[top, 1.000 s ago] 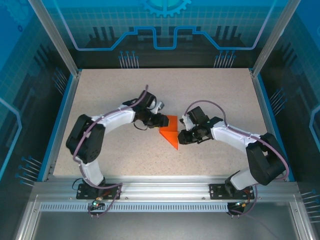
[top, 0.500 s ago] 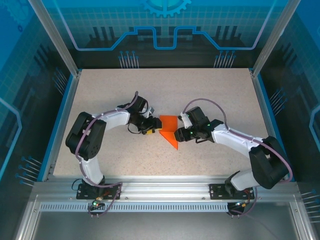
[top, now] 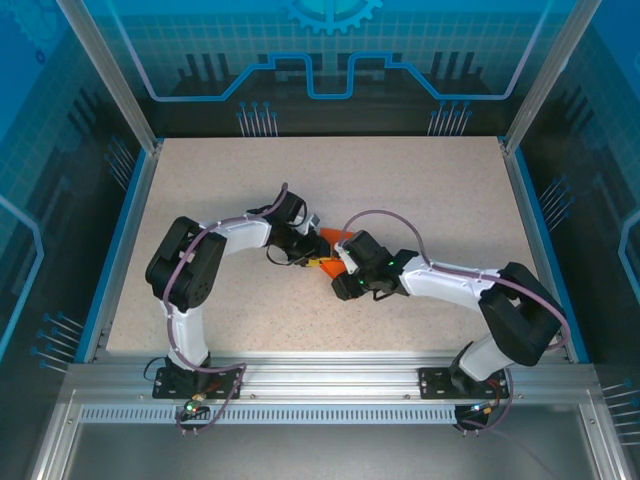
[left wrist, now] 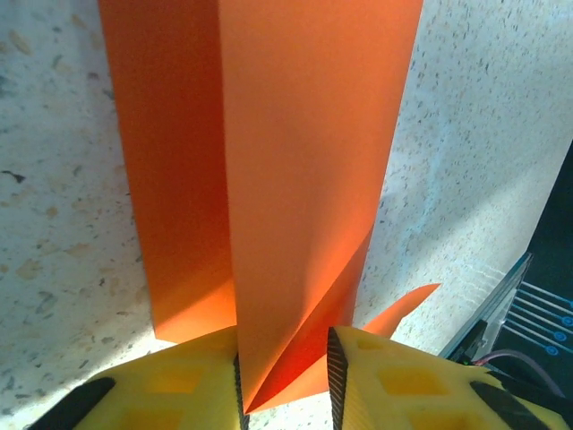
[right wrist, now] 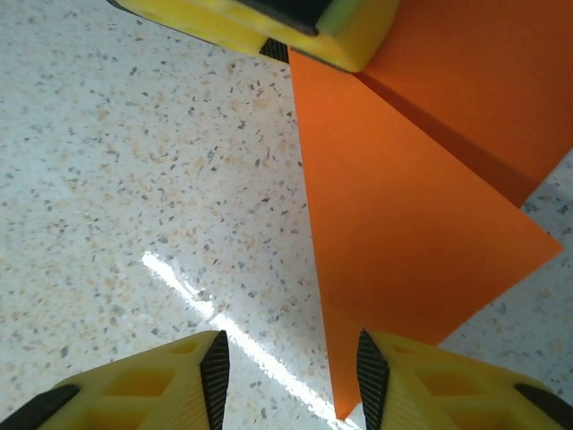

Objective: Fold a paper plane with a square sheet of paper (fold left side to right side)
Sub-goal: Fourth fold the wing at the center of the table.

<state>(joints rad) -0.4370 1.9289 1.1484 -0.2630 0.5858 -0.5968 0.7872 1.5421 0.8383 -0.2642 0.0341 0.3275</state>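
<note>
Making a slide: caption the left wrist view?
Left gripper brackets a raised flap of the creased orange paper on the speckled table.

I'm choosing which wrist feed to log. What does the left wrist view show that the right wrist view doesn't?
Left wrist view: a raised fold of the orange paper standing between the left gripper's fingers, plus the table's edge rail. Right wrist view: the open right gripper with the paper's pointed tip beside one finger, and a glare streak on the tabletop. Both: the orange paper, the left gripper's yellow finger, the speckled tabletop.
</note>
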